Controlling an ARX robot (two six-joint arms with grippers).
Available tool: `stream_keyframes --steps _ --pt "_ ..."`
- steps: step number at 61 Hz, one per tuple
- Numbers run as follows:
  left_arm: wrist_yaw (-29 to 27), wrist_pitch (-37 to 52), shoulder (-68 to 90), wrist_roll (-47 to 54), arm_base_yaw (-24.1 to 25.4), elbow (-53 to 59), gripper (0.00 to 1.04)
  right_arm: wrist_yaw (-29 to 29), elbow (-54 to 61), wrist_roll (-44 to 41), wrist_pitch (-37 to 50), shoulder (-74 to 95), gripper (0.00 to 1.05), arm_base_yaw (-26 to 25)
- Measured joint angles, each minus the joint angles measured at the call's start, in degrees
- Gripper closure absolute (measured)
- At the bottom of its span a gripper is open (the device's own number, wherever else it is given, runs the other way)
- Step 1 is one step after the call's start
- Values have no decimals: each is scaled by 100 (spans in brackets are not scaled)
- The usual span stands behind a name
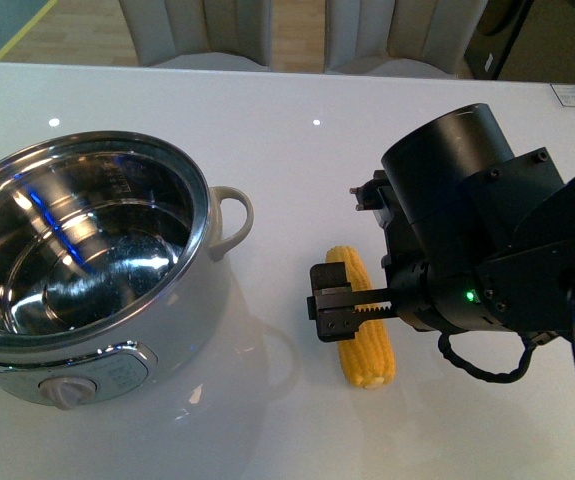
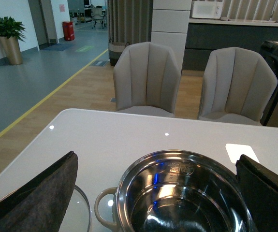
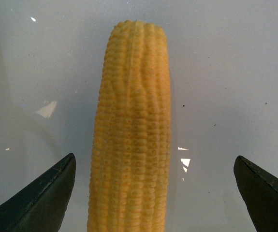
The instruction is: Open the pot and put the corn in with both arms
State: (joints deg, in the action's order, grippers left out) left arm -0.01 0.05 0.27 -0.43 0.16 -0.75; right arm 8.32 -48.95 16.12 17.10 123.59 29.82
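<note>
The right jaws hang open over the corn point(image 3: 134, 121), so go straight down and pinch its middle softly

The front camera looks down across the white table point(image 1: 267, 130) at the pot point(image 1: 210, 300) and the corn point(image 1: 367, 350). The left wrist camera looks out between its fingers point(image 2: 37, 193), with the same pot close between them; the right wrist camera hangs very near the same corn, centred between its fingers point(image 3: 37, 198)

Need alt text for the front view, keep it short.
The black right gripper is poised open over a yellow corn cob lying on a white table. To the left stands a pot with no lid, its shiny steel inside empty.
</note>
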Motion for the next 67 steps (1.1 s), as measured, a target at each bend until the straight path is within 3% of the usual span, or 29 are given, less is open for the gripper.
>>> stream_keyframes --steps 35,52,67 --pt "-2 0 0 0 0 0 7 155 -306 -588 66 767 10 356" --pt "0 0 0 0 0 0 7 149 -304 -629 66 800 54 354" --pt "-2 0 0 0 0 0 7 15 -195 -470 122 684 73 278"
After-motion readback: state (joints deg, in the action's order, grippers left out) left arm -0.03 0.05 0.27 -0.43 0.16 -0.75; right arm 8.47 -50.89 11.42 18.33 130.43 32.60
